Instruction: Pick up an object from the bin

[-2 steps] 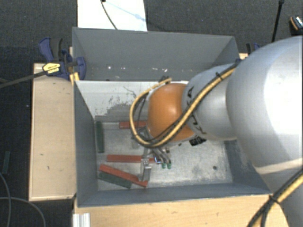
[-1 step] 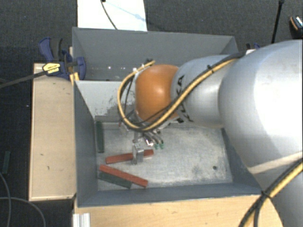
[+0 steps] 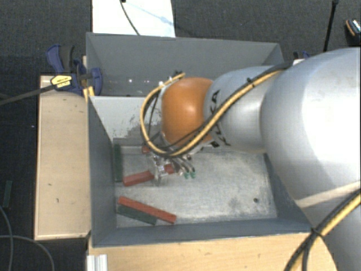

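My gripper hangs low over the left middle of the bin floor, below the arm's orange cover. Its tip is over a red block that lies flat there, and appears to touch it. The small green spots just right of it are tips of the gripper's own metal parts. A dark green bar lies along the left wall, to the gripper's left.
Near the front left of the bin a long red bar lies slanted on a dark green bar. The arm covers the bin's right and back parts. The floor right of the gripper shows only specks.
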Tool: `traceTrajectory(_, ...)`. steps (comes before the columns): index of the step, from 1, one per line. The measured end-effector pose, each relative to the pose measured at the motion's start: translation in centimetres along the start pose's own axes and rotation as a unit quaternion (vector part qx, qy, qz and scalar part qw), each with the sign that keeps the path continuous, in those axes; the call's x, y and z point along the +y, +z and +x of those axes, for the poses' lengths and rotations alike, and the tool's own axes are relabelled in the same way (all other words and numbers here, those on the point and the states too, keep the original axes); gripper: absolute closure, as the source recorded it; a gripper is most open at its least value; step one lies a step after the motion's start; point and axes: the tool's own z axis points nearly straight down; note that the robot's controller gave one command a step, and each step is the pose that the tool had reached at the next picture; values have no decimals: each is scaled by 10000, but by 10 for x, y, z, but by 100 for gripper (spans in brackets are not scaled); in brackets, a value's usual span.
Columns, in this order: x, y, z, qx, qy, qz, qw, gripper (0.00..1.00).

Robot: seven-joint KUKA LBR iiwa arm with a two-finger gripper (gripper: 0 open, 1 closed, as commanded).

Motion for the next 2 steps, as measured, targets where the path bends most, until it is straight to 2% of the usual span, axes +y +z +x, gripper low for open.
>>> traceTrajectory(1,-21,-31,-22,-26,-140,9,9999,100)
traceTrajectory(2,-34,-180,-1,-49,4,6,10000,100)
